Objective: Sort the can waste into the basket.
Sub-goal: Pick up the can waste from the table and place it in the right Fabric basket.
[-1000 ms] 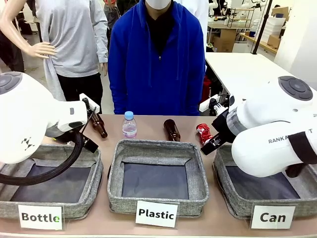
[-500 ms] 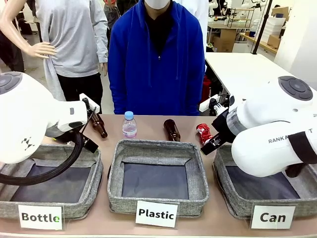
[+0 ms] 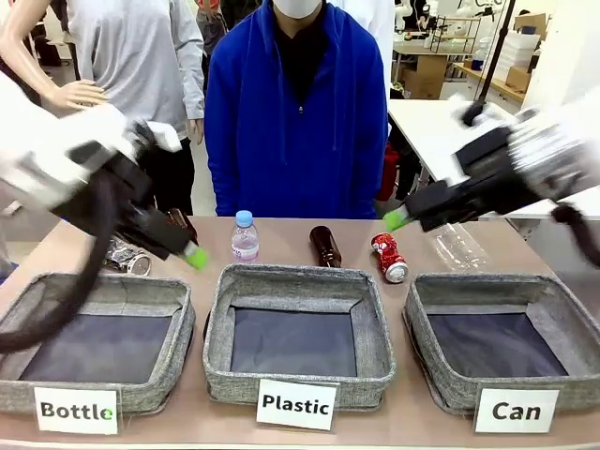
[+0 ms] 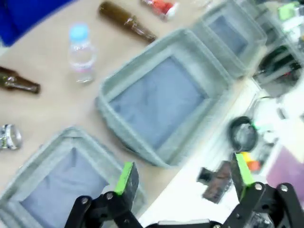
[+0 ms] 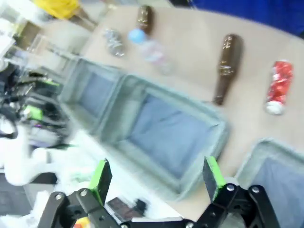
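Retreat step: your left gripper [image 4: 183, 171] and right gripper [image 5: 157, 172] rise empty, fingers spread. Red can [image 3: 387, 258] lies right of centre, just beyond the basket [image 3: 497, 280]; silver can [image 3: 129, 261] mid-left. Next probably calls for withdrawing both arms further, leaving the red can lying.

A robotics lab.
White robot arms [image 3: 66, 164] flank a tan worktop [image 3: 281, 239] of card-labelled grey baskets [image 3: 487, 281]; behind stand a white table [image 3: 450, 131], cardboard boxes [image 3: 427, 77] and people [image 3: 295, 122].

Bare tabletop [image 3: 286, 242] flanks the red can [image 3: 389, 257]; a brown bottle [image 3: 325, 246] lies near on one side, a clear plastic bottle [image 3: 457, 246] on the other. The Can basket [image 3: 497, 284] stands open from above. The silver can [image 3: 129, 262] lies close behind the Bottle basket [image 3: 103, 286].
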You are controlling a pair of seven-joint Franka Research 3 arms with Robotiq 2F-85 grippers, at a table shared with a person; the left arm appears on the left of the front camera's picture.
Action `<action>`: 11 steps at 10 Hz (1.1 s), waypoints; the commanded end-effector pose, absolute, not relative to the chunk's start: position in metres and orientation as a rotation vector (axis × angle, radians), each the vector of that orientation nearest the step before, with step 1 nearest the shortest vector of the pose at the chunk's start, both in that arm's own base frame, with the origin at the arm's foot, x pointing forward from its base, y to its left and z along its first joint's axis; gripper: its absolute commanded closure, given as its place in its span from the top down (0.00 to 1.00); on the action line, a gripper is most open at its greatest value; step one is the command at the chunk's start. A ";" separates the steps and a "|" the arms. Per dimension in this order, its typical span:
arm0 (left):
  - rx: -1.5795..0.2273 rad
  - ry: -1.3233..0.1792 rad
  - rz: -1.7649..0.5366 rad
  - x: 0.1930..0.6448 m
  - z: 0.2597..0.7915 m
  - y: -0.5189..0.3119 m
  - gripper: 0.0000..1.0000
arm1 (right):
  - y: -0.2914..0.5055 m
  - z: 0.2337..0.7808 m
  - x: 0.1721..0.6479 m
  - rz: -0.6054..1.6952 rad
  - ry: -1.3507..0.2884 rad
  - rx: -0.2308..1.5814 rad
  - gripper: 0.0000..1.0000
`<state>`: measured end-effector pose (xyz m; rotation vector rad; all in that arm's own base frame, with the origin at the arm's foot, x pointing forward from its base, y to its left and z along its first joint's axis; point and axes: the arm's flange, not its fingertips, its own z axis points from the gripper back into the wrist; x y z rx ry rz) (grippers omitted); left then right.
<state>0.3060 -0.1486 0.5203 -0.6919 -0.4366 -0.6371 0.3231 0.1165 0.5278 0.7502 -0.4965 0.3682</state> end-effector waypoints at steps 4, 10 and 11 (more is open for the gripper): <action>-1.229 -0.591 0.067 0.302 0.456 0.107 1.00 | -0.096 0.478 0.271 -0.139 -0.660 1.202 1.00; -1.274 -0.751 0.693 0.268 0.386 0.151 1.00 | -0.183 0.414 0.247 -0.570 -0.776 1.090 1.00; -1.324 -0.681 0.638 0.300 0.392 0.228 1.00 | -0.236 0.443 0.266 -0.494 -0.751 1.193 1.00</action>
